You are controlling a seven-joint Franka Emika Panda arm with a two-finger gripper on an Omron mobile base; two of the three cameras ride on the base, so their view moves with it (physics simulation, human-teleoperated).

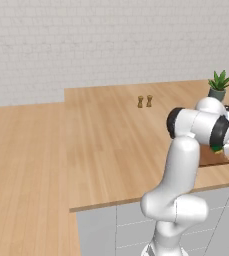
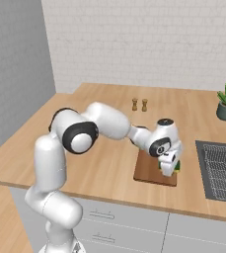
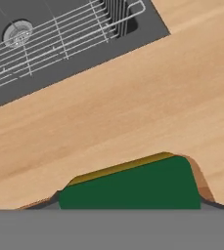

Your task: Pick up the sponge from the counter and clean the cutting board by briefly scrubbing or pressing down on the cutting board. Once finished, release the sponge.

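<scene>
Sponge (image 3: 130,188): in the hand view, near end cut off at the bottom; in the right base view, mostly covered by the gripper (image 2: 168,169), a green sliver showing beside it. Fingertips: not discernible, so the grip cannot be judged by eye. Cutting board (image 2: 151,170): part beneath the gripper hidden; in the left base view largely masked by the arm. Sink (image 2: 222,170), to the gripper's right: cut off by the frame edge. Two small brown items (image 2: 139,105) beyond the gripper: wooden salt and pepper shakers, by their shape.
</scene>
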